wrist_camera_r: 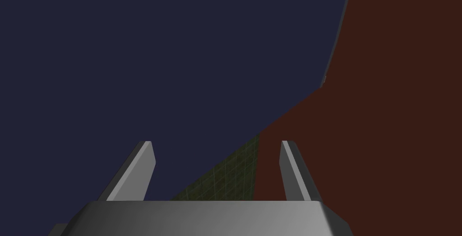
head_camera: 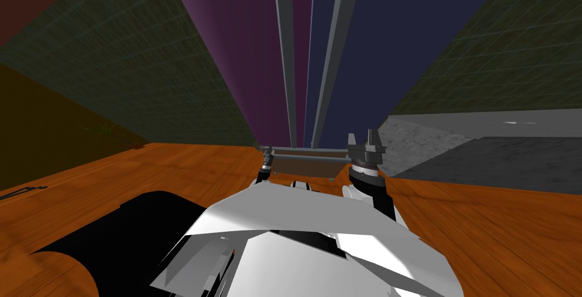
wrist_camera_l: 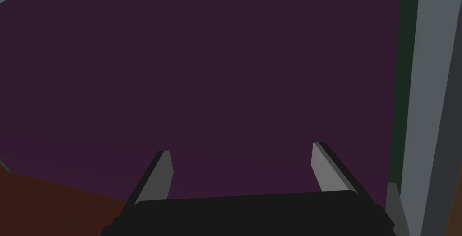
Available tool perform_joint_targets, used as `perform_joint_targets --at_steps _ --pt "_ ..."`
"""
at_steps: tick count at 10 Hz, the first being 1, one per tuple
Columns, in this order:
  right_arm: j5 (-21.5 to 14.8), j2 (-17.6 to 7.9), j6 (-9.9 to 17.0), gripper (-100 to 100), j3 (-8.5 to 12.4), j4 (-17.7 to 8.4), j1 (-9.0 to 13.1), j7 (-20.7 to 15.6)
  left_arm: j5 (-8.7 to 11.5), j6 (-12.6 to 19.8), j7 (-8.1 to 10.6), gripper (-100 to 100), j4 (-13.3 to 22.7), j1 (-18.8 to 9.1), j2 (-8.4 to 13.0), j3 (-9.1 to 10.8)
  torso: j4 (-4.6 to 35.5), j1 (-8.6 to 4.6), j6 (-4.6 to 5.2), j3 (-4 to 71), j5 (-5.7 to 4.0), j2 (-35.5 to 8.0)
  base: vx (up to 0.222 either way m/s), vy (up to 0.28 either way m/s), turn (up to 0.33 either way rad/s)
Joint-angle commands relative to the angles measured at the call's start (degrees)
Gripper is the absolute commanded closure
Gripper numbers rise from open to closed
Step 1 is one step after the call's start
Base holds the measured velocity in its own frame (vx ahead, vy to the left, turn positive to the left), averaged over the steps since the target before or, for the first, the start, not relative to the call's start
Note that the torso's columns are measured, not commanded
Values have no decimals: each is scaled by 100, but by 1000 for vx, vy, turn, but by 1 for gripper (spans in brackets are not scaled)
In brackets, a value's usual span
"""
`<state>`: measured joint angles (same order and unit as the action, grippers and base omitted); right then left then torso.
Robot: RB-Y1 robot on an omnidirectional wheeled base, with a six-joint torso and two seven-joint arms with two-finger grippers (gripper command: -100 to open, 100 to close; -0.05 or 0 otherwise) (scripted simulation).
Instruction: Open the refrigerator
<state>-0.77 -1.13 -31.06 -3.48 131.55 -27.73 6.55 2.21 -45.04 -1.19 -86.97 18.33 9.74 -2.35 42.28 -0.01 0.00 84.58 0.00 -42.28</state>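
Observation:
The refrigerator stands straight ahead with a purple left door and a dark navy right door. Two tall grey handles run side by side at the middle seam. My left gripper is low in front of the purple door; in its wrist view the gripper is open, facing the purple door, with a grey handle off beside one finger. My right gripper is raised near the navy door and stands open before the navy door, holding nothing.
A grey horizontal bar crosses the refrigerator's foot above a brown panel. A grey stone counter juts out at the right, close to my right arm. Dark green tiled walls flank the refrigerator. The floor is wooden, with a black area at lower left.

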Motion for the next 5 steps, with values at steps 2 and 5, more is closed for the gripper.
perform_joint_targets --at_steps 2,5 --pt "0 0 0 0 0 0 0 0 12 -335 27 -100 609 -150 8 -26 1 1 0 -2 0 -3 36 11 14" --pt "0 0 0 0 0 0 0 0 16 -497 38 -100 1091 -225 5 -38 1 -1 0 -1 -1 -1 32 5 11"
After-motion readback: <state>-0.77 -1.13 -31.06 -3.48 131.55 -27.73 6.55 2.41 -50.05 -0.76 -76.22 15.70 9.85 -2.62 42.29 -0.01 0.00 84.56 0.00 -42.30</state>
